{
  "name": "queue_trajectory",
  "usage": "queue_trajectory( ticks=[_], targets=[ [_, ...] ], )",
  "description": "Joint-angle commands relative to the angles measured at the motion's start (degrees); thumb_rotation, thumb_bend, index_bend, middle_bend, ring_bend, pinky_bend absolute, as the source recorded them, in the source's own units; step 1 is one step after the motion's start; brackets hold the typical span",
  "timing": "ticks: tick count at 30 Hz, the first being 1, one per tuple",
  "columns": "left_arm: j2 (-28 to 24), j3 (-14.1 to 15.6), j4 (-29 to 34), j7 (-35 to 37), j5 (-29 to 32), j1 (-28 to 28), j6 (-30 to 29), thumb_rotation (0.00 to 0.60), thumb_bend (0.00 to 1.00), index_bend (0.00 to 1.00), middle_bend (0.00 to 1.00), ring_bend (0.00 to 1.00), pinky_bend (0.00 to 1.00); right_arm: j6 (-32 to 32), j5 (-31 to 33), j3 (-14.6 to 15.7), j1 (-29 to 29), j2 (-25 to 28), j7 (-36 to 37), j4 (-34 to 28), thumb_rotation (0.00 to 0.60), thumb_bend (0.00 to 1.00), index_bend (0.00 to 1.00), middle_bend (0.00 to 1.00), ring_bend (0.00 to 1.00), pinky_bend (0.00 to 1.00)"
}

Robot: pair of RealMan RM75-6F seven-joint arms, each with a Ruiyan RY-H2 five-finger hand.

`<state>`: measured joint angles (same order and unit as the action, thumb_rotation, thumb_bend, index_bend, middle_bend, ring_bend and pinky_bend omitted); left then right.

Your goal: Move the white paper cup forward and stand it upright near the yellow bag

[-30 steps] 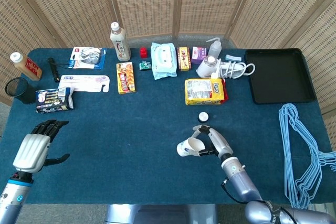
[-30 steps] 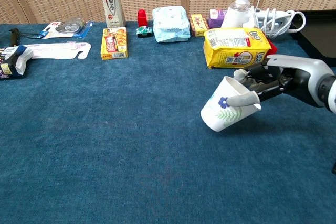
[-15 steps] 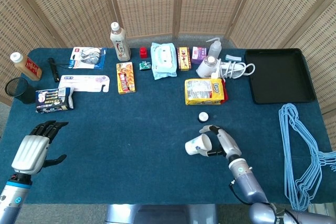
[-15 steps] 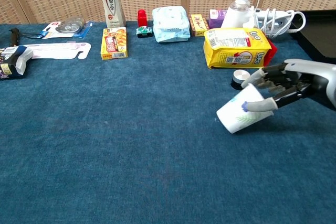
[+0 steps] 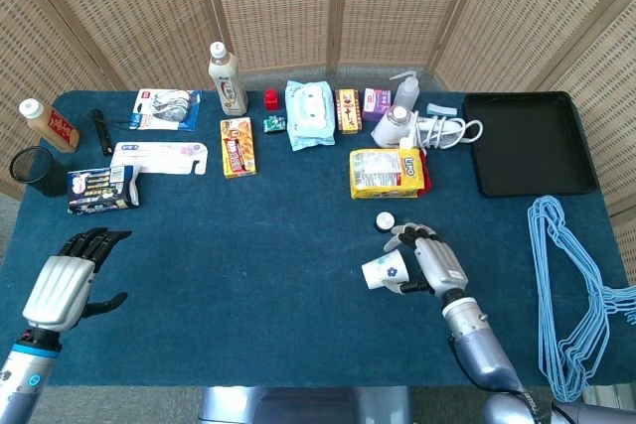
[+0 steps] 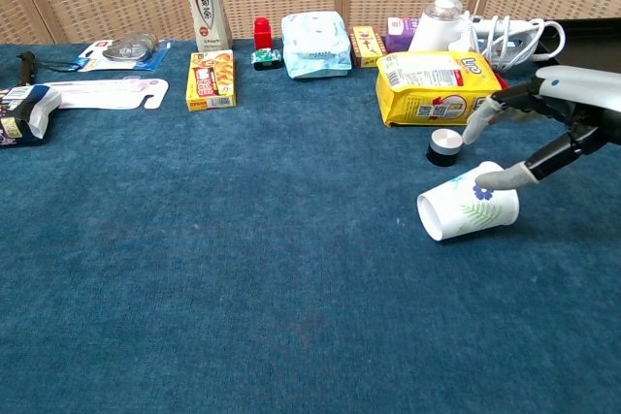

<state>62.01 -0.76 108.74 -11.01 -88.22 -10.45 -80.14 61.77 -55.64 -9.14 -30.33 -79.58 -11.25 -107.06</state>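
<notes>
The left hand [image 5: 62, 287] hovers over the near left corner of the table [image 5: 248, 275], fingers spread wide and holding nothing. Just beyond it lies a dark packet [image 5: 102, 189]. Well off to its right, the paper cup [image 6: 469, 207] lies on its side on the cloth, mouth turned toward the right hand, floral print showing. The right hand [image 6: 553, 123] sits just right of the cup — one fingertip [image 6: 490, 179] touches its upper wall, the other fingers fanned out, nothing gripped. Just beyond this hand stand a small round cap [image 6: 445, 145] and, behind it, the yellow bag [image 6: 439, 87].
</notes>
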Motion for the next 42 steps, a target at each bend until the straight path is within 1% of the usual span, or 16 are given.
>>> queue_trajectory(
  ticks=[1, 8, 15, 18, 22, 36, 42],
  targets=[
    [-0.19, 0.09, -0.11, 0.26, 0.01, 0.09, -0.01, 0.535, 0.14, 0.17, 0.25, 0.17, 0.18, 1.24, -2.50, 1.69, -1.37, -1.05, -5.51, 0.49, 0.544, 0.25, 0.38, 0.19, 0.11, 0.05],
    [-0.38, 0.25, -0.74, 0.82, 0.45, 0.18, 0.36, 0.535, 0.14, 0.17, 0.25, 0.17, 0.18, 2.55, -2.82, 2.94, -3.18, -4.28, -13.99, 2.02, 0.544, 0.25, 0.38, 0.19, 0.10, 0.05],
    [-0.24, 0.37, -1.53, 1.59, 0.81, 0.24, 0.66, 0.535, 0.14, 0.17, 0.25, 0.17, 0.18, 2.35, -2.27, 3.39, -4.60, -6.11, -18.62, 3.76, 0.544, 0.25, 0.38, 0.19, 0.10, 0.04],
    [-0.14, 0.45, -1.89, 1.87, 0.84, 0.27, 0.75, 0.526, 0.14, 0.17, 0.25, 0.17, 0.18, 2.26, -2.07, 3.84, -5.18, -6.98, -20.80, 4.68, 0.546, 0.25, 0.38, 0.19, 0.10, 0.04],
    [-0.15, 0.47, -2.13, 2.13, 1.01, 0.33, 0.81, 0.532, 0.14, 0.17, 0.25, 0.17, 0.18, 2.84, -2.27, 4.45, -5.71, -7.93, -23.83, 5.67, 0.545, 0.25, 0.38, 0.19, 0.09, 0.04],
    [0.01, 0.48, -2.64, 2.44, 1.10, 0.26, 1.09, 0.530, 0.14, 0.17, 0.25, 0.17, 0.18, 3.22, -2.69, 4.77, -6.75, -10.08, -27.82, 9.05, 0.549, 0.25, 0.37, 0.18, 0.09, 0.04],
    [0.01, 0.62, -2.79, 2.59, 1.24, 0.39, 1.15, 0.530, 0.14, 0.17, 0.25, 0.17, 0.18, 2.95, -2.66, 5.36, -7.14, -10.82, -29.87, 10.79, 0.547, 0.25, 0.37, 0.18, 0.09, 0.03]
  ],
)
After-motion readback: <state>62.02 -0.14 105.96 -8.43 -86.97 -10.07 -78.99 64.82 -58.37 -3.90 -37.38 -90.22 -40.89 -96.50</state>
